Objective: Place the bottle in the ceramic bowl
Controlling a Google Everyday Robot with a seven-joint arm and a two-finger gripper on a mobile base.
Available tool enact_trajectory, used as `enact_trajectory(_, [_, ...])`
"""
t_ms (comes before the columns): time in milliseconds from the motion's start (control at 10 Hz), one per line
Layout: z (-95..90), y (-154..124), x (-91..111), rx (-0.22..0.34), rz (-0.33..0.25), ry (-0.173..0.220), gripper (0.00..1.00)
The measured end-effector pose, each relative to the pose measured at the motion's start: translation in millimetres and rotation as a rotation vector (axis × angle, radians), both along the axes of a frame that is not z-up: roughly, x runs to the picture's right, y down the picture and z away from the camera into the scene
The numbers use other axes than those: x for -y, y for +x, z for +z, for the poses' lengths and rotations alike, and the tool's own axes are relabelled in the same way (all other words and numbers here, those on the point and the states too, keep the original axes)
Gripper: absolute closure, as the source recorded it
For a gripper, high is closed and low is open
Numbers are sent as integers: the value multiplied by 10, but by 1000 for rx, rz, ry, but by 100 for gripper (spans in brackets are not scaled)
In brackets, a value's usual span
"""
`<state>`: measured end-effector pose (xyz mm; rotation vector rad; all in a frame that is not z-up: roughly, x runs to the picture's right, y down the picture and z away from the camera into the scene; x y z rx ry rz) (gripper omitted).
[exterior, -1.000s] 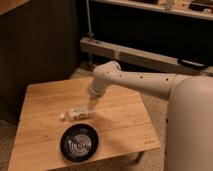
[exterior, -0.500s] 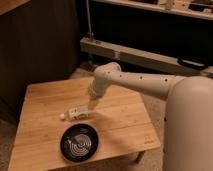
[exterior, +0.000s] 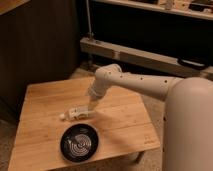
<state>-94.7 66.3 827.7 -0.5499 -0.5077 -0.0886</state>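
The bottle [exterior: 73,113] is small, whitish-clear with a white cap. It lies on its side on the wooden table [exterior: 45,100], cap pointing left. The ceramic bowl [exterior: 79,143] is black with white curved lines and sits near the table's front edge, just below the bottle. My gripper [exterior: 87,110] reaches down from the white arm [exterior: 130,82] toward the bottle's right end, still above it.
The table's right edge [exterior: 150,125] lies under my white arm and body [exterior: 187,130]. A metal shelf rail [exterior: 145,57] runs behind the table. A dark wall panel [exterior: 35,45] stands at the back left.
The arm has lowered slightly toward the bottle's right end. The bottle and the bowl have stayed in place.
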Motion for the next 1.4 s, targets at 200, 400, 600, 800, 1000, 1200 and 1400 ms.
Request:
enact_trajectory(200, [34, -4, -23, -1, -2, -14, 35])
enact_trajectory(400, [58, -14, -36, -1, -6, -26, 35])
enact_trajectory(600, [91, -25, -54, -1, -12, -45, 35])
enact_trajectory(800, [117, -31, -75, 0, -16, -60, 35])
enact_trajectory(1000, [159, -38, -106, 0, -22, -78, 35])
enact_trajectory(1200, [200, -35, -134, -3, -24, -90, 35])
enact_trajectory(1400, [229, -23, -152, -8, -25, -98, 35])
